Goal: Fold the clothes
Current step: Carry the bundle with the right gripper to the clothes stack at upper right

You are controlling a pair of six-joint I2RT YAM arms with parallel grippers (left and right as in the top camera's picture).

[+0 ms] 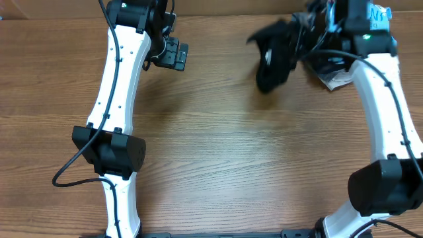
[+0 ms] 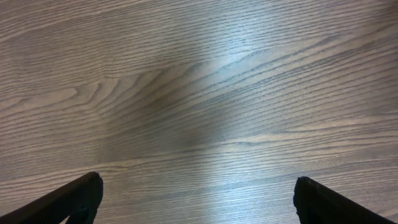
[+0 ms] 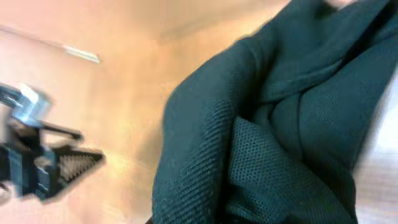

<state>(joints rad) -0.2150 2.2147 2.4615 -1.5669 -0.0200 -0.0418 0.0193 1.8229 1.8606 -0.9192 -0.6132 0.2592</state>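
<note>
Shirt: black T-shirt (image 1: 272,58) bunched and hanging in a clump right of centre, toward the back of the table (image 1: 218,152), lifted from the wood at its upper part; lower end near or on the surface, contact could not be told
Right gripper: (image 1: 305,34) right of centre, near the back, jaws closed on the shirt; wrist view was filled with dark folded fabric (image 3: 267,137)
Left gripper: (image 1: 173,54) left of centre, near the back, jaws spread wide, nothing between them; both fingertips (image 2: 68,199) showed over bare wood
Separation: left gripper well apart from the shirt
Other items: pale cloth (image 1: 337,78) beside the right arm, partly hidden
</note>
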